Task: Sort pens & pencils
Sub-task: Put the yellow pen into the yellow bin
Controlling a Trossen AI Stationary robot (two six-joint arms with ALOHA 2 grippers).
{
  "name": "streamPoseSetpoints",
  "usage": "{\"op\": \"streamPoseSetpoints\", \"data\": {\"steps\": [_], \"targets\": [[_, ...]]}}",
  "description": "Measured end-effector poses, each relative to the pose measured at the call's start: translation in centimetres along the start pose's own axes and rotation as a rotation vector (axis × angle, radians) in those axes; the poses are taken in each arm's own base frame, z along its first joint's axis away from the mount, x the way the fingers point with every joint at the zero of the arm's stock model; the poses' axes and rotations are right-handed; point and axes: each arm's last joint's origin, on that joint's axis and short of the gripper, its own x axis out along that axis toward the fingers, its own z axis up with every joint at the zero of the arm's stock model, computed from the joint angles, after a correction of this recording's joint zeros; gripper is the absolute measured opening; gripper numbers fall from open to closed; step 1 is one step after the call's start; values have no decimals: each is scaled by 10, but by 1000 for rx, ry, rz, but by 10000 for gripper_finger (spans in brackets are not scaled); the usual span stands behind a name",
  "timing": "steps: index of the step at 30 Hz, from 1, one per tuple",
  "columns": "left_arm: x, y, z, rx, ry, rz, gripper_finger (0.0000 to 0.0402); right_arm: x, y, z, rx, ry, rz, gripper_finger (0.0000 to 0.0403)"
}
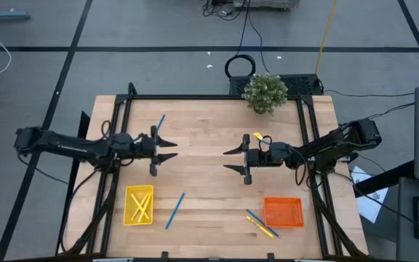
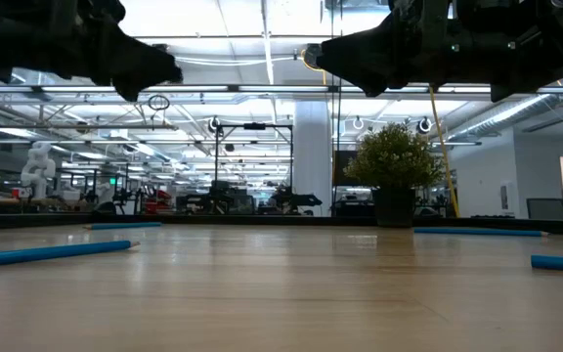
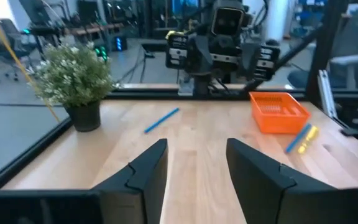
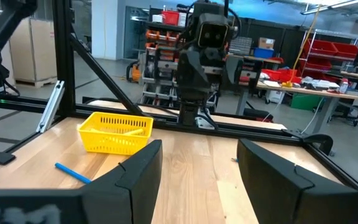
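While a few pens lie in the yellow basket (image 1: 129,216) lower left, orange basket (image 1: 283,212) sits empty; pencils and pens (image 1: 175,210) lie loose, both grippers (image 1: 167,150) (image 1: 233,160) spread, holding nothing.

Wooden table (image 1: 202,171), light butcher-block top, fills the centre of the high view inside a black metal frame (image 1: 209,97). Potted plant (image 1: 265,92), small green shrub in a dark pot, at the upper edge, right of centre. Black cable coil (image 1: 239,67) on the grey floor just above it. Papers (image 1: 369,204) on the floor at lower right.
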Motion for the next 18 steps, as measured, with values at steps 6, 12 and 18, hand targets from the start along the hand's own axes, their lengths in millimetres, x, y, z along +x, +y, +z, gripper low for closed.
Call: {"op": "streamPoseSetpoints", "data": {"steps": [6, 12, 18], "targets": [[-20, -1, 9, 1, 17, -19, 170, 0, 0, -1, 0, 6, 1, 199], [-34, -3, 16, 1, -32, -40, 170, 0, 0, -1, 0, 6, 1, 199], [-33, -6, 15, 1, -22, -59, 170, 0, 0, -1, 0, 6, 1, 199]]}}
